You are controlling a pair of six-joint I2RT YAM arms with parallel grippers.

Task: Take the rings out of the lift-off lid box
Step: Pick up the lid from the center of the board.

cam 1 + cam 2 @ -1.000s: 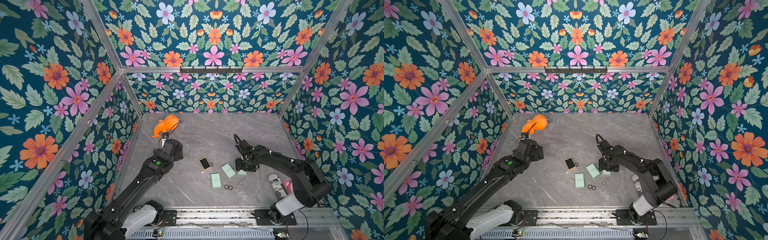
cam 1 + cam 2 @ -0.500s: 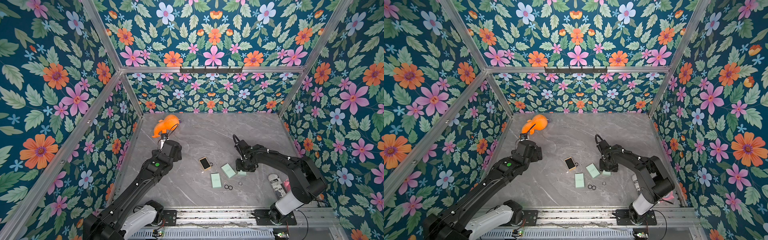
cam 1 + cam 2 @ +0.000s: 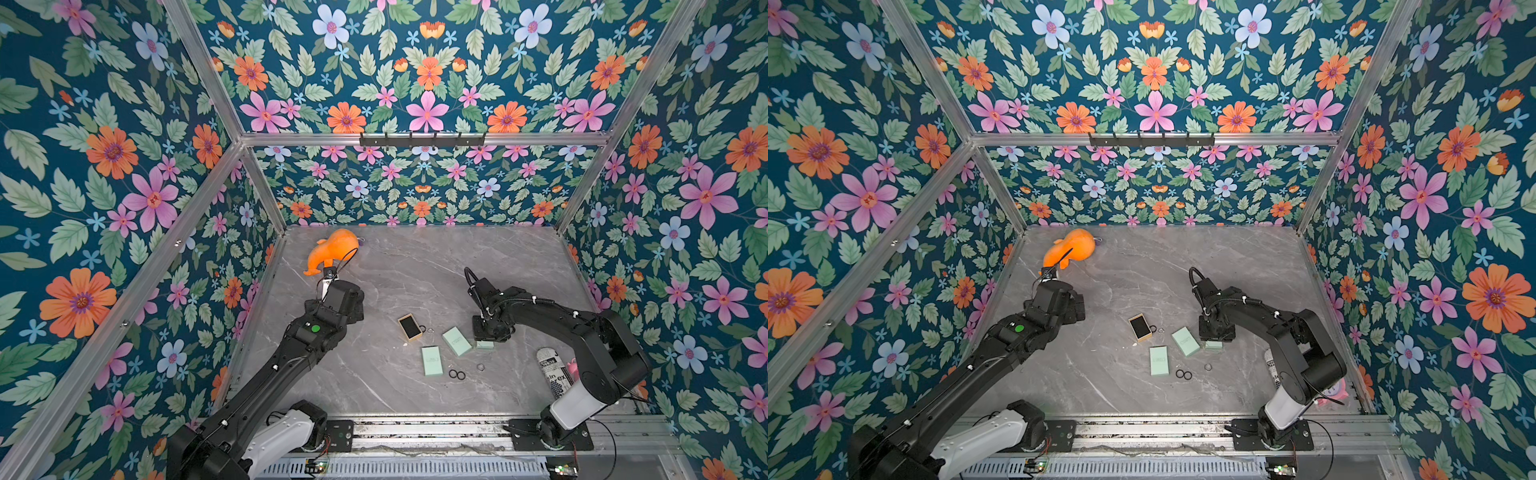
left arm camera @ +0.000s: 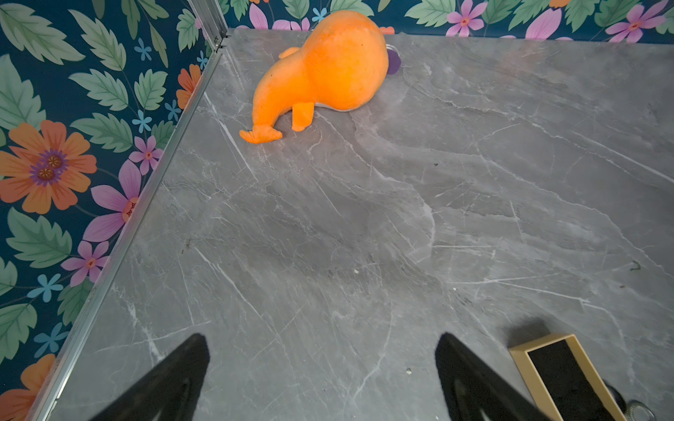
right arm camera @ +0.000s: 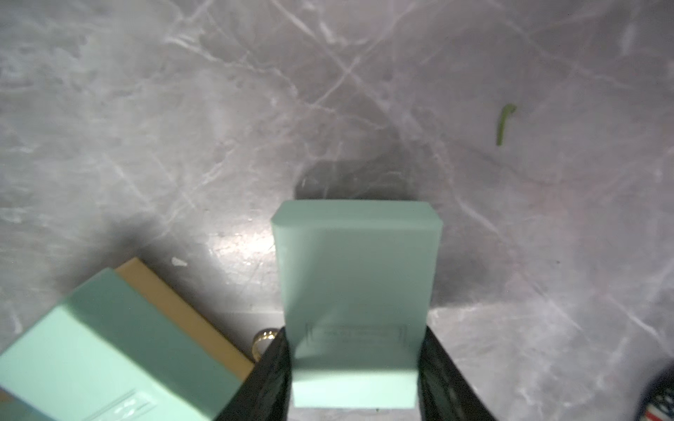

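A small mint-green box (image 5: pixel 355 291) lies flat on the grey table, and my right gripper (image 5: pixel 355 379) is shut on its two long sides; both top views show it (image 3: pixel 484 345) (image 3: pixel 1213 345) under the wrist. Beside it a second mint-green box (image 3: pixel 456 340) lies flat, and so does a third (image 3: pixel 431 360). An open tan tray with a black insert (image 3: pixel 409 327) has a ring (image 3: pixel 430 331) by it. Two black rings (image 3: pixel 456 374) and a silvery ring (image 3: pixel 481 367) lie loose. Another ring (image 5: pixel 264 340) sits next to my right finger. My left gripper (image 4: pixel 322 364) hangs open over bare table.
An orange plush toy (image 3: pixel 332 251) lies at the back left near the wall. A printed can (image 3: pixel 552 372) and a pink item (image 3: pixel 572 368) sit by the right arm's base. Floral walls enclose the table on three sides.
My right gripper's jaws have closed in onto the small mint-green box's sides. The left arm has stayed where it was, open.
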